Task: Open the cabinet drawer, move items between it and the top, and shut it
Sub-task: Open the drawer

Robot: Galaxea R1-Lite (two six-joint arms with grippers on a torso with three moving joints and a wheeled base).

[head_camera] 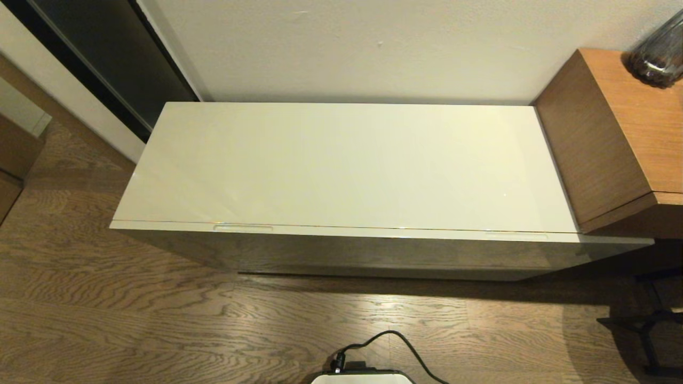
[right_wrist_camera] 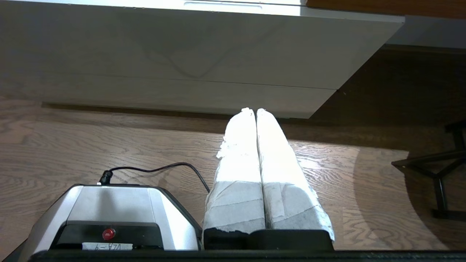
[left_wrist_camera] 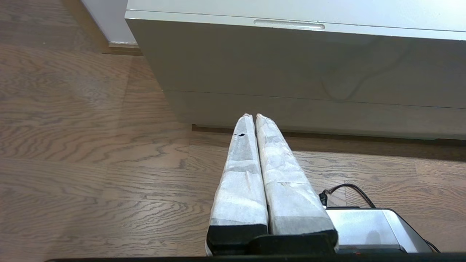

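Observation:
The glossy cream-white top (head_camera: 347, 165) lies bare in the head view. Below its front edge the cabinet drawer (head_camera: 373, 250) is closed, with one slot handle (head_camera: 243, 228) at the left and another slot handle (head_camera: 516, 234) at the right. The tape roll and the white packet are out of view. Neither arm shows in the head view. My left gripper (left_wrist_camera: 253, 116) hangs low over the floor facing the drawer front (left_wrist_camera: 291, 62), shut and empty. My right gripper (right_wrist_camera: 253, 110) is likewise low before the drawer front (right_wrist_camera: 182, 47), shut and empty.
A taller brown wooden unit (head_camera: 613, 133) adjoins the cabinet on the right, with a dark glass vessel (head_camera: 659, 53) on it. A black metal stand (head_camera: 651, 320) is at the lower right. My base (head_camera: 363, 376) and its black cable (head_camera: 395, 341) sit on the wood floor.

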